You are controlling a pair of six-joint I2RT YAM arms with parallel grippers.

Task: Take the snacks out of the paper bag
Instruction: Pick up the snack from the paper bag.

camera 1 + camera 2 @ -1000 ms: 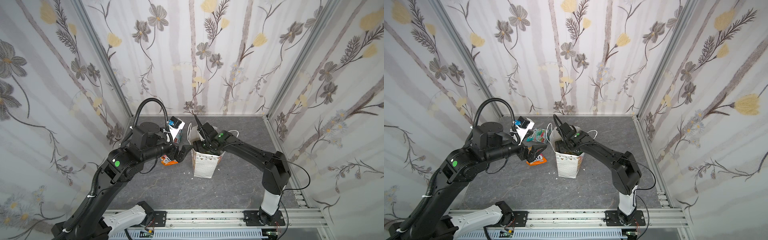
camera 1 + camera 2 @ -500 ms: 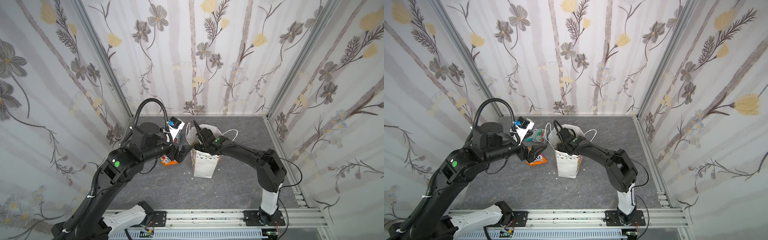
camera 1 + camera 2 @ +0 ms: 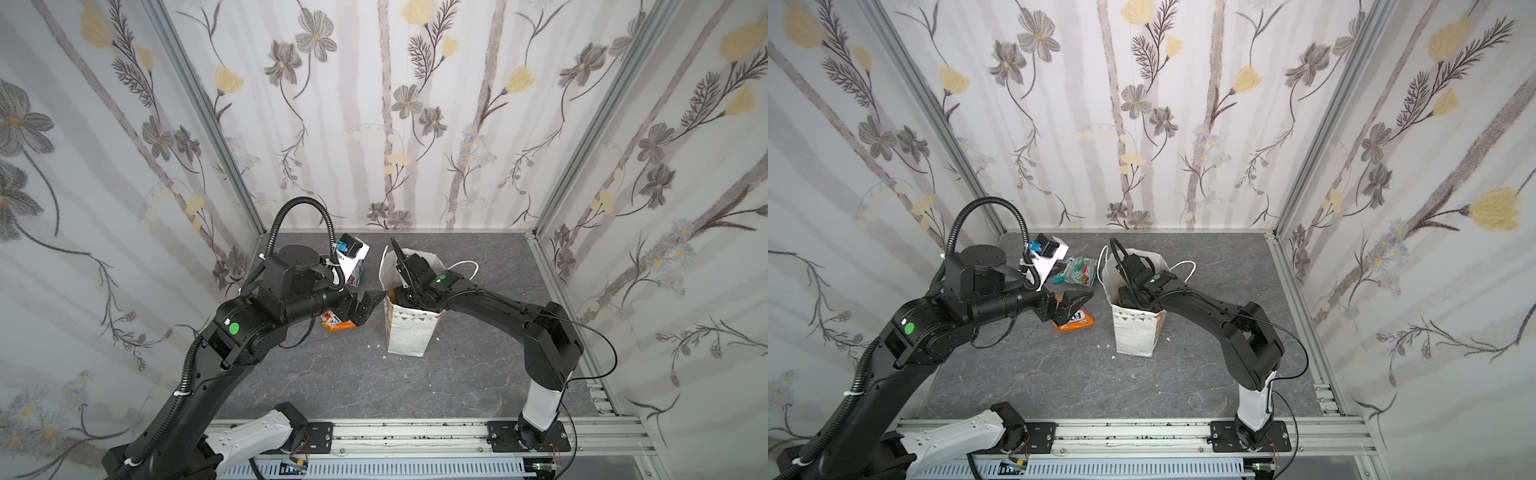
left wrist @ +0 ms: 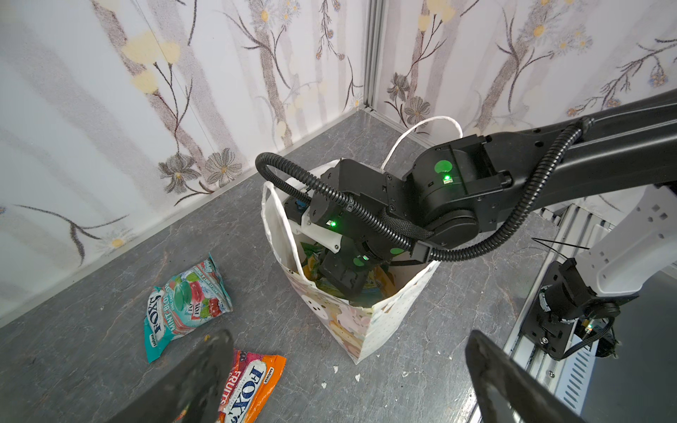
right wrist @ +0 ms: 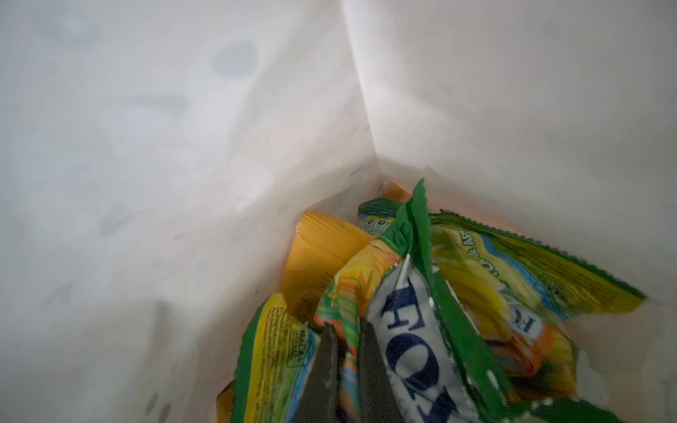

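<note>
- Right arm (image 3: pixel 498 307) has moved since a second back. Its wrist sat over the rim then, and now it is sunk into the mouth of the paper bag (image 3: pixel 409 334). Left arm (image 3: pixel 249 328) looks unmoved.
- Paper bag stands upright on the grey table (image 3: pixel 478 374), about mid-width and nearer the far edge. One cord handle (image 4: pixel 439 117) flops out toward the right edge.
- Left gripper (image 3: pixel 1074 302) hangs just left of the bag's rim, jaws spread wide, nothing in them.
- Two snacks are already out, both lying flat left of the bag. The teal-pink packet (image 3: pixel 1075 270) is close to the far edge. The orange FOX'S packet (image 4: pixel 252 382) is nearer the bag's foot, below the left gripper.
- The other snacks are still down in the bag: a green-yellow FOX'S packet (image 5: pixel 410 329) on top, a yellow-orange packet (image 5: pixel 322 252) beneath.
- Right gripper (image 5: pixel 350 366): jaws were apart a second ago and are now drawn together, nipping a crumpled fold that seems to belong to the green-yellow FOX'S packet.
- Reading: the grasp looks made, so a lift straight up through the mouth should come next. It is a thin pinch on slick film, so it could slip or drag the light bag along.
- White scraps (image 3: pixel 376 345) dot the table by the bag's base.
</note>
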